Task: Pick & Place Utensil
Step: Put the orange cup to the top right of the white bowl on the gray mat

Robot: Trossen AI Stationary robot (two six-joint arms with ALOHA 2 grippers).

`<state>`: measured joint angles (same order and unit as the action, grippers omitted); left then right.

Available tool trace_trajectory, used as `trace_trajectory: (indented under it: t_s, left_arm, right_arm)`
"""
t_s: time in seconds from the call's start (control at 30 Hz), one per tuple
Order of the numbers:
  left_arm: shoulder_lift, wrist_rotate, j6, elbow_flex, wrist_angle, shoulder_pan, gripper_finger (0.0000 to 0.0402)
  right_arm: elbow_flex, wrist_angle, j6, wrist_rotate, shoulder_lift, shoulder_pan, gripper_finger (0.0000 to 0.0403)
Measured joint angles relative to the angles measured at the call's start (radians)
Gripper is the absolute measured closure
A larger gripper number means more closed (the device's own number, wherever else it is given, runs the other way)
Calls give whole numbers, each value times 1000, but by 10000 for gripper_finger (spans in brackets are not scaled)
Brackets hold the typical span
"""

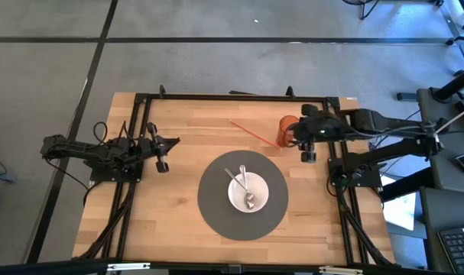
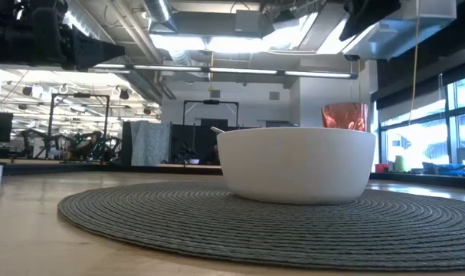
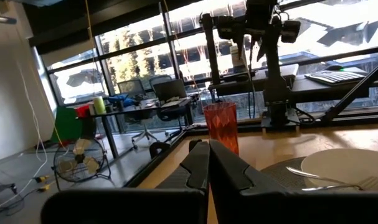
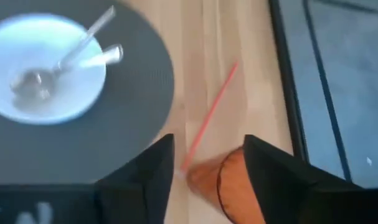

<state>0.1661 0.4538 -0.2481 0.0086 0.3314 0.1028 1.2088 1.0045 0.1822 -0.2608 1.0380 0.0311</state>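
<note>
Two utensils already lying in the white bowl on the round dark mat at the middle of the worktop — a spoon and a fork, crossed, handles pointing toward the far edge. Right gripper hovering at the far right of the worktop, fingers about half open, well above the orange cup with the thin red straw lying on the wood beside it. Left gripper parked at the left side, well apart from the bowl, fingers pressed together with nothing between them.

Judged from this: most likely the straw next, or a retreat after a drop.

- Lower straight down over the straw's free length, well clear of the cup.
- Turn the wrist so the fingers straddle the straw across its width, not along it.
- Close gently — thin and light, prone to rolling or flicking away.
- Lift before travelling; avoid knocking the cup over.
</note>
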Motion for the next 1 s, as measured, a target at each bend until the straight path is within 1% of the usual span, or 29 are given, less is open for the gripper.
trace_trajectory:
  t_s: [0.1, 0.3, 0.47, 0.53, 0.6, 0.67, 0.83, 1.0]
  left_arm:
    - [0, 0, 0, 0, -5, 0, 398]
    - [0, 1, 0, 0, -21, 0, 396]
    - [0, 1, 0, 0, -21, 0, 400]
    - [0, 1, 0, 0, -21, 0, 400]
    - [0, 1, 0, 0, -21, 0, 398]
    - [0, 1, 0, 0, -21, 0, 396]
    - [0, 1, 0, 0, -21, 0, 399]
    - [0, 1, 0, 0, -22, 0, 399]
  right_arm:
    - [58, 83, 14, -17, 73, 0, 198]
    - [78, 203, 6, 27, 153, 49, 192]
    - [77, 214, 32, 32, 181, 114, 192]
    - [78, 215, 39, 72, 190, 146, 192]
    - [78, 218, 39, 136, 202, 183, 192]
    - [77, 224, 36, 163, 212, 210, 192]
    - [77, 247, 39, 167, 249, 245, 192]
    - [77, 251, 37, 167, 283, 251, 192]
